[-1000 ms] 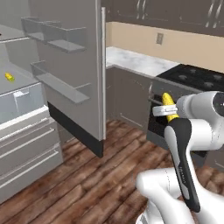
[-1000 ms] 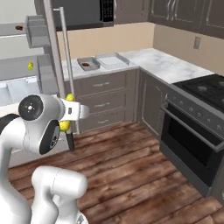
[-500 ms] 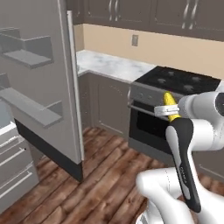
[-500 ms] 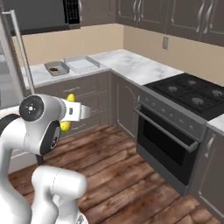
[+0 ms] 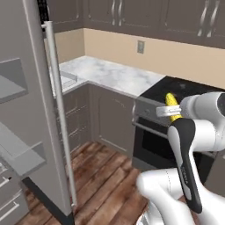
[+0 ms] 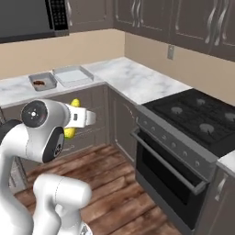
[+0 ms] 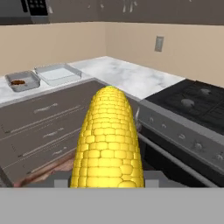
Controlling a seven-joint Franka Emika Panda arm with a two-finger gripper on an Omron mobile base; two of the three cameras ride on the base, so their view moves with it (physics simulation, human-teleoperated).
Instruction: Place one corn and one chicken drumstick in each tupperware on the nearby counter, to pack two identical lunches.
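My gripper (image 7: 107, 183) is shut on a yellow corn (image 7: 108, 144), which points up and forward from the hand. The left base view shows the corn (image 5: 172, 105) sticking out of the gripper (image 5: 168, 111) in front of the stove. From the right, the corn (image 6: 71, 131) sits behind the hand (image 6: 81, 117). Far ahead on the marble counter (image 7: 131, 76) stand two tupperware trays. The small grey one (image 7: 24, 81) (image 6: 42, 82) holds a small brown piece that looks like a chicken drumstick (image 7: 18, 82). The larger pale one (image 7: 57, 73) (image 6: 72, 75) beside it looks bare.
A black stove with an oven door (image 6: 183, 151) stands right of the counter corner. The open grey fridge door (image 5: 39, 110) with its shelves fills the left of the left base view. Drawer fronts (image 7: 39, 131) run under the counter, over a wooden floor (image 5: 101, 176).
The whole scene has swung across all views, so the base has turned from the open fridge toward the counter corner and stove. The corn stays in my shut gripper.
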